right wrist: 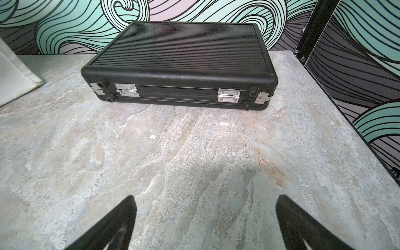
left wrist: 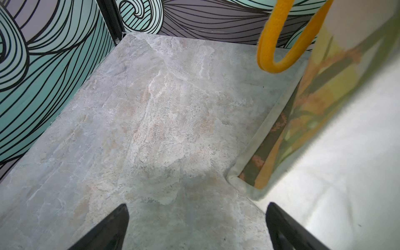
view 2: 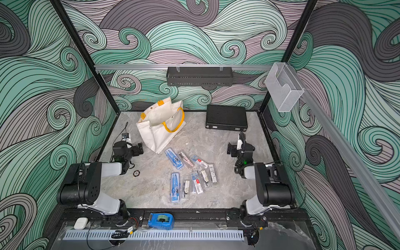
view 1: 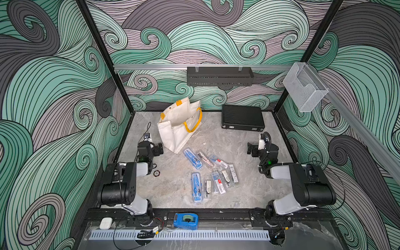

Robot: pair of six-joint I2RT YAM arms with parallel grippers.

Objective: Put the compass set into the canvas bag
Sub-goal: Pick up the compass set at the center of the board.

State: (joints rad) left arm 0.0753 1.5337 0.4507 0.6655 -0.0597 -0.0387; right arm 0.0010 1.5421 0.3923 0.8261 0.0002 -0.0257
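Note:
The off-white canvas bag (view 1: pixel 179 126) (view 2: pixel 160 127) with yellow handles stands open at the back left of the table. In front of it lie two blue-rimmed clear compass set cases, one near the bag (view 1: pixel 192 158) (view 2: pixel 174 158) and one nearer the front (view 1: pixel 196 187) (view 2: pixel 175 187). My left gripper (view 1: pixel 159 149) (left wrist: pixel 197 207) is open and empty just left of the bag's front corner; the bag's side (left wrist: pixel 346 173) shows on the right of its wrist view. My right gripper (view 1: pixel 251 148) (right wrist: pixel 206 198) hovers open and empty over bare table, right of the cases.
Several slim clear cases (view 1: pixel 225 175) lie scattered beside the compass sets. A flat black hard case (view 1: pixel 242 120) (right wrist: pixel 179 54) sits at the back right. A round token (view 1: pixel 156 173) lies by the left arm. A blue tape dispenser (view 1: pixel 186 220) sits on the front rail.

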